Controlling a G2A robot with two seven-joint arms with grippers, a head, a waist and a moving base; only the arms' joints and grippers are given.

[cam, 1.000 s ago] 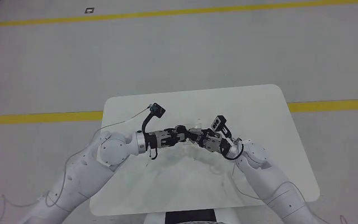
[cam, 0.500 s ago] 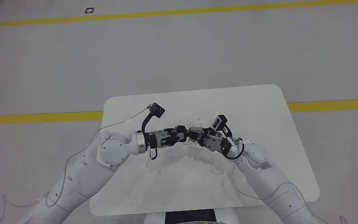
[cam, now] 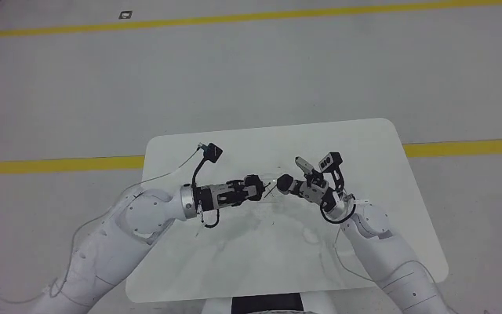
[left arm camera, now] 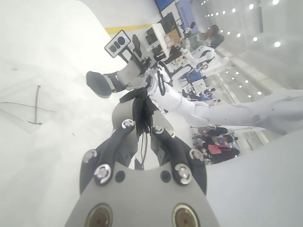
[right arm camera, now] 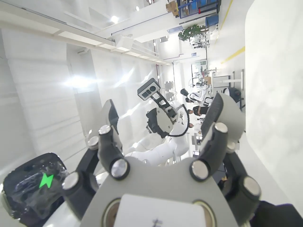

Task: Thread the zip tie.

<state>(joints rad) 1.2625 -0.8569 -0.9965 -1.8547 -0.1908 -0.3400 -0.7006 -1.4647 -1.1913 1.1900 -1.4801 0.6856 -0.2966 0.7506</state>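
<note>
Big grey floor (cam: 314, 71), 2 yellow lines (cam: 235, 17) crossing it, ceiling lights (left arm camera: 275, 1) bright overhead. White round-cornered table (cam: 376, 157) sits over one of the lines. Above its middle, the left gripper (left arm camera: 141, 113) clamps the black zip tie (left arm camera: 142, 100), lifted off the surface. The right gripper (right arm camera: 165, 107) gapes wide near it, holding nothing.
</note>
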